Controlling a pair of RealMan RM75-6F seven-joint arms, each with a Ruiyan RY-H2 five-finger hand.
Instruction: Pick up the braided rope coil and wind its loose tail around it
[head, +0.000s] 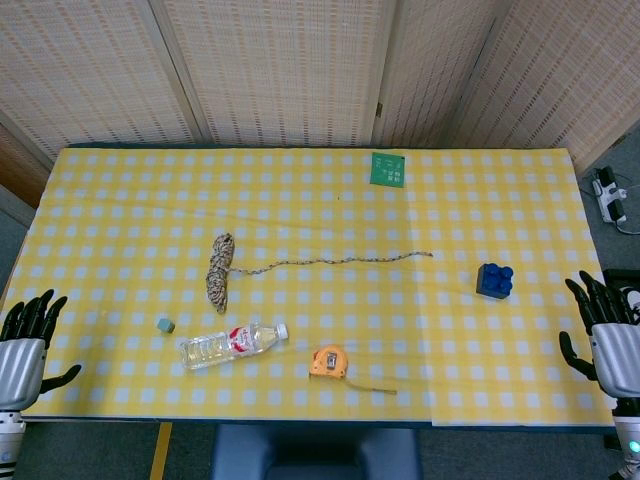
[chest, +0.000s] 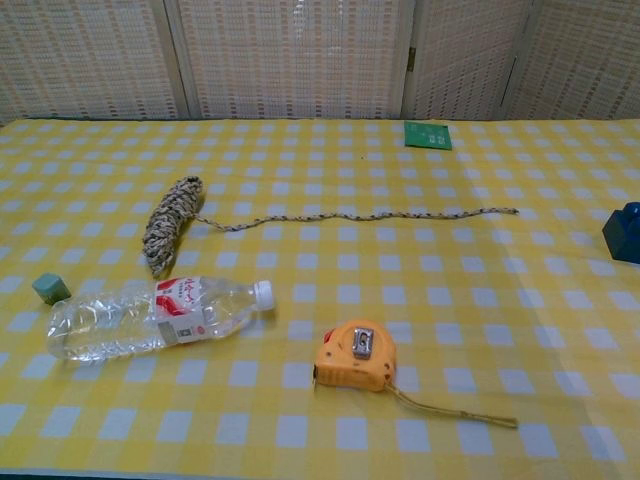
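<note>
Currently both idle: left robot hand (head: 25, 335) and right robot hand (head: 605, 330) released, fingers spread, at worktop (head: 120, 200) edges. Braided rope coil (head: 219, 271) lies left-centre, loose tail (head: 345, 261) trailing right. Best approach: left grasps coil mid-body; right takes tail.

Left hand (head: 25, 340) silver-grey palm, black fingers, right hand (head: 608, 335) alike, grey wrist

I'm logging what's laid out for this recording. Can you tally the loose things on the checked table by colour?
Beige, speckled: 1, the rope coil with its tail
Clear: 1, the water bottle
Orange: 1, the tape measure
Blue: 1, the toy brick
Green: 2, the flat card and the small cube
Total: 6
</note>
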